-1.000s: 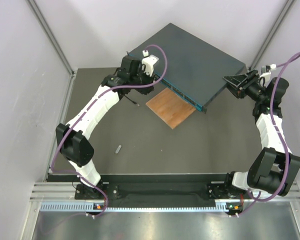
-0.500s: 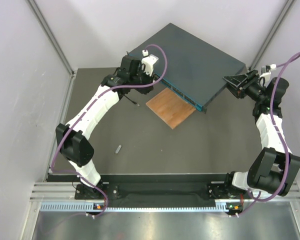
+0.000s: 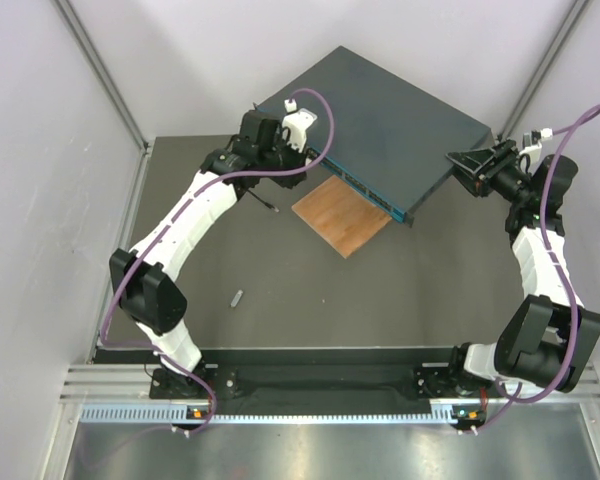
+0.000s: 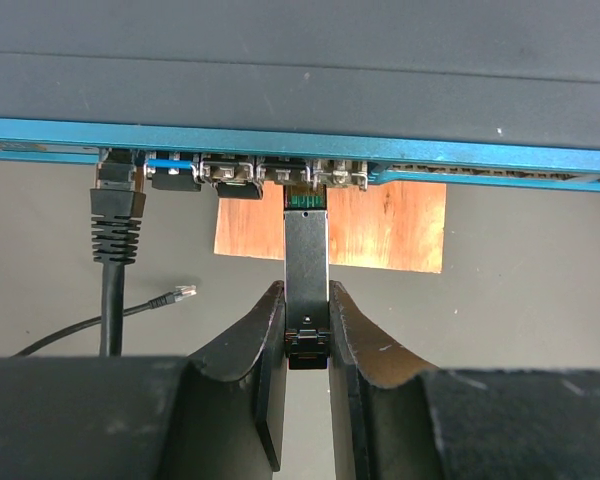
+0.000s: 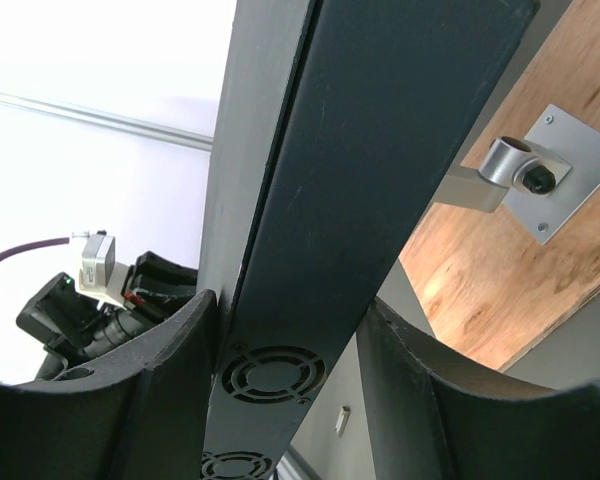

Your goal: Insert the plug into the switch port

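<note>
Teal-fronted, dark blue-grey metal, large, flat and rectangular: switch [image 3: 380, 110] set askew over the far side of the dark table [image 3: 280, 290], front row of small sockets facing the thin brown wooden board [image 3: 342, 215].

Along that row in the left wrist view, left to right:
- First socket filled by a black cable connector with a ribbed boot [image 4: 115, 215].
- Second filled by a black insert with a blue tab [image 4: 173, 172].
- Then three metal-rimmed sockets [image 4: 230, 172], contents too dim to tell.

At the mouth of the middle of those three, the green-edged tip of the long dark rectangular metal plug [image 4: 307, 250], pointing straight in; depth of entry not clear. Clamped on the plug's rear end, left gripper [image 4: 307, 295], one finger pressed to each side. Lower left, loose on the table, a thin black cable with a clear connector [image 4: 183, 292].

Farther right, right gripper [image 5: 288, 300] closed on the switch's right-hand end, fingers [image 5: 170, 390] against its two broad faces, just beside the round fan vents [image 5: 270, 375].
</note>
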